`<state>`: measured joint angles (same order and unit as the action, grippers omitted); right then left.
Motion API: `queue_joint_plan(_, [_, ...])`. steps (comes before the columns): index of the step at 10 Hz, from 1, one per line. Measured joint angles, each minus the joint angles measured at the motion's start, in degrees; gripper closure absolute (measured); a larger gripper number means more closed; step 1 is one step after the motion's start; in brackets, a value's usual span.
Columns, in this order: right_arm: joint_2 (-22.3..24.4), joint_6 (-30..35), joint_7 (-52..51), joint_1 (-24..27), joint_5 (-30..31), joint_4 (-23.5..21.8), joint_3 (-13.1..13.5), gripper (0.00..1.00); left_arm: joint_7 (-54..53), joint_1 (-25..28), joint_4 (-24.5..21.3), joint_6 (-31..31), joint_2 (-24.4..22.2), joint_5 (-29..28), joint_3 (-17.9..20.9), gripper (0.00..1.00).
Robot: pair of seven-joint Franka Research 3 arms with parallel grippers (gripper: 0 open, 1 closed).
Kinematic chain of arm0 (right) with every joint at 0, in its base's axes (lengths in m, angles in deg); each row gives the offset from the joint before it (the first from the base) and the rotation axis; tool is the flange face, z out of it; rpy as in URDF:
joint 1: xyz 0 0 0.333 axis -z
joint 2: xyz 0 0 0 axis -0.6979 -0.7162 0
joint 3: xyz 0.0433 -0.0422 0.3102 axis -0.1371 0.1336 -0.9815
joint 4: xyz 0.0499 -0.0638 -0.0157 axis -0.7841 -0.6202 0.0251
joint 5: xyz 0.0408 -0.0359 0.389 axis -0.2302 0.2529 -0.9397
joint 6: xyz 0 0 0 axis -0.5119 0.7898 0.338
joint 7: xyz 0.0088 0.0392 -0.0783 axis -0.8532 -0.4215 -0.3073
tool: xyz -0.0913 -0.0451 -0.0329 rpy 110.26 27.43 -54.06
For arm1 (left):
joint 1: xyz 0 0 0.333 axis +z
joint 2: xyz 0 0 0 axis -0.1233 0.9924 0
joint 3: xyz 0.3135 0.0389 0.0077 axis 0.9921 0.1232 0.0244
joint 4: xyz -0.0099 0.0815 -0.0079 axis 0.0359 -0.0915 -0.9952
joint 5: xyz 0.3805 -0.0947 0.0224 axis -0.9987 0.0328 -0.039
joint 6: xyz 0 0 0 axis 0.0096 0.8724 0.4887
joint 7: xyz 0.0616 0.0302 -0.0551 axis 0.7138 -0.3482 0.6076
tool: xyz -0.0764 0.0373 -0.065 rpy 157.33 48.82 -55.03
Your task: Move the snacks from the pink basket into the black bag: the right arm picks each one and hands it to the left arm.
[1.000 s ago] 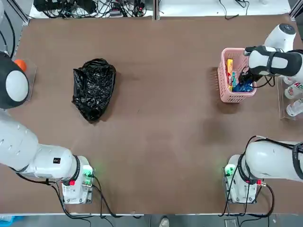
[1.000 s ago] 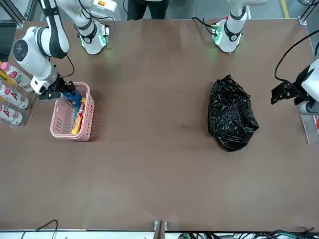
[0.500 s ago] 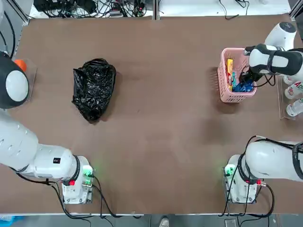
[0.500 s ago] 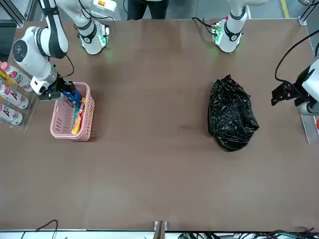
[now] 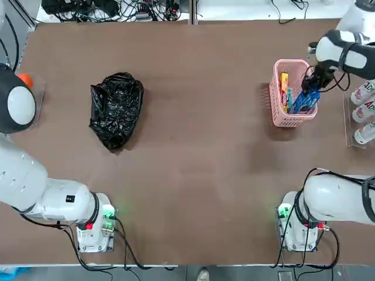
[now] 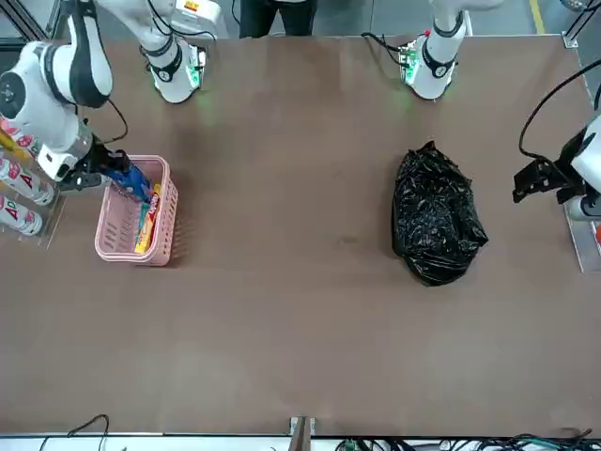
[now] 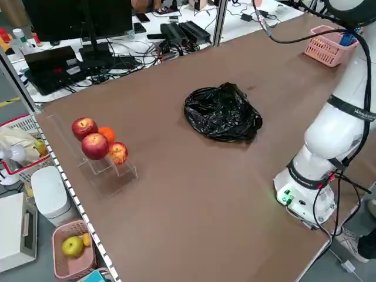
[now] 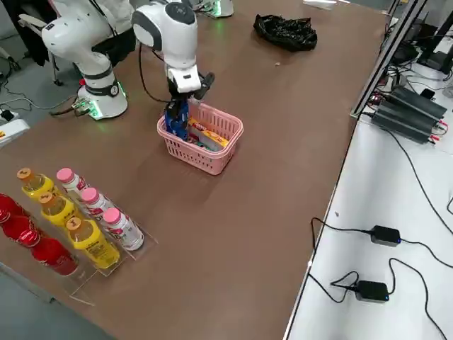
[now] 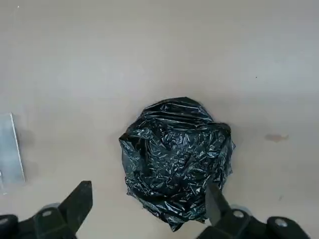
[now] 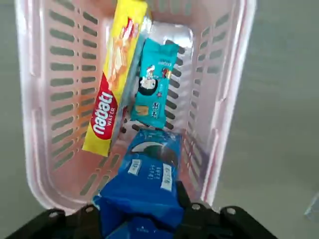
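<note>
My right gripper (image 5: 314, 86) is shut on the blue cookie pack (image 10: 144, 185), which hangs from it over the pink basket (image 5: 277, 111) at the table's far right. In the basket lie a yellow-orange pack with red marks (image 10: 112, 94) and a small teal box (image 10: 152, 83). The front view shows the same gripper (image 6: 111, 169) with the blue pack (image 6: 133, 180) above the basket's rim (image 6: 131, 256). The wrinkled black bag (image 5: 116, 110) sits on the left half of the table. My left gripper (image 9: 148, 198) hovers open above the bag (image 9: 177, 157), holding nothing.
A clear rack of bottles (image 8: 71, 219) stands just right of the basket, close to my right arm. A fruit stand (image 7: 97, 142) is at the table's left edge. Cables and power bricks (image 5: 111, 9) lie beyond the far edge.
My right gripper has risen with the blue cookie pack, lifting it up from among the other snacks in the basket. The left arm and the bag have stayed put.
</note>
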<state>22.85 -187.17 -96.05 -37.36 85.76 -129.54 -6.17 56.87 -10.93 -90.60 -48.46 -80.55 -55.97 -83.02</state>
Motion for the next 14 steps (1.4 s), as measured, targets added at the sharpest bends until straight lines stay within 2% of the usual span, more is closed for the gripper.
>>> queue_joint_plan(5, [0.16, 13.84, -0.34, 0.0, 0.09, 12.93, 0.01, 0.53, 0.0, 0.31, 0.0, -0.18, 0.45, 0.0, 0.02, 0.0])
queue_joint_plan(8, [0.04, 18.37, -0.6, 0.14, -2.7, 17.26, 0.14, 0.53, 0.0, 0.3, 0.0, -0.3, 1.09, 0.0, 0.01, 0.0])
queue_joint_plan(11, [-0.5, 22.42, -1.21, 0.41, -14.09, 19.68, 0.37, 0.53, 1.38, -1.23, 0.0, -1.9, 2.07, 1.14, -0.68, 0.0])
queue_joint_plan(14, [-3.76, 23.22, -1.22, 0.28, -29.17, 20.38, 0.01, 0.53, 15.08, -4.52, 0.0, -2.67, 3.61, 7.86, -1.78, 0.0])
